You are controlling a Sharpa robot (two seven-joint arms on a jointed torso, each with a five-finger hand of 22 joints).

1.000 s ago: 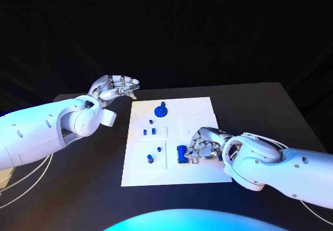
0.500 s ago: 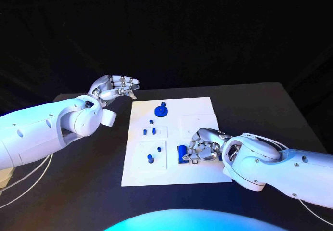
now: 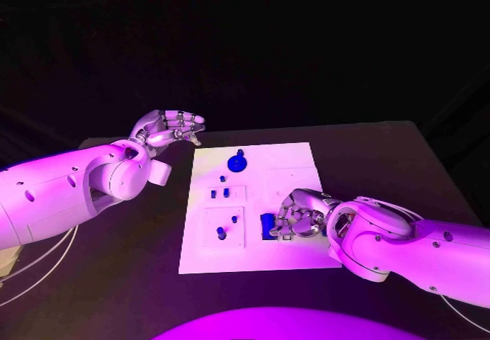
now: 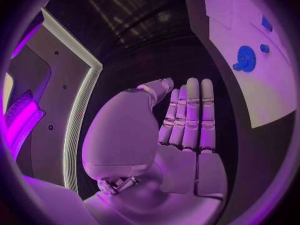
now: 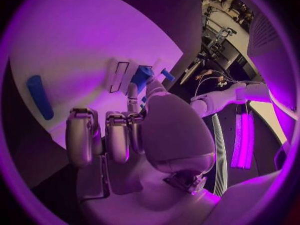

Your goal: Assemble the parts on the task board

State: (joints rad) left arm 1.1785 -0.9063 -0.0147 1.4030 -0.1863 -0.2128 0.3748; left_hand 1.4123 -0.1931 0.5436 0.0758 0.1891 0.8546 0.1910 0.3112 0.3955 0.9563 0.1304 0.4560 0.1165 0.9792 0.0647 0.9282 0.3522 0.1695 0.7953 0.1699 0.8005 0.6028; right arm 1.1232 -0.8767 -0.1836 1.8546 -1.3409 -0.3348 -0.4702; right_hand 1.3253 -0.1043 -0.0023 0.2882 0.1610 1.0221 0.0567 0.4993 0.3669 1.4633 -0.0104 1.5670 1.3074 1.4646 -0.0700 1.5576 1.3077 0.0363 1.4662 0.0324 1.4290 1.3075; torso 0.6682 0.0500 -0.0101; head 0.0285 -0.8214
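Observation:
The white task board (image 3: 291,159) lies in the middle of the black table. My right hand (image 3: 298,216) hovers over the board's near right part, fingers curled in. Its thumb and a fingertip are closed near a blue block (image 3: 268,225) that stands at the board, also seen as the blue block (image 5: 142,77). A blue bar (image 5: 39,96) lies flat on the board beside that hand. A round blue disc (image 3: 237,164) sits at the board's far end. My left hand (image 3: 168,127) hovers off the board's far left corner with its fingers (image 4: 190,115) extended and nothing in them.
Small blue pegs stand in the board's left panels: a pair (image 3: 219,193) in the middle one and two more (image 3: 226,225) in the near one. The disc (image 4: 245,58) and the board (image 4: 269,95) lie to one side of my left hand. Bare black table (image 3: 398,163) surrounds the board.

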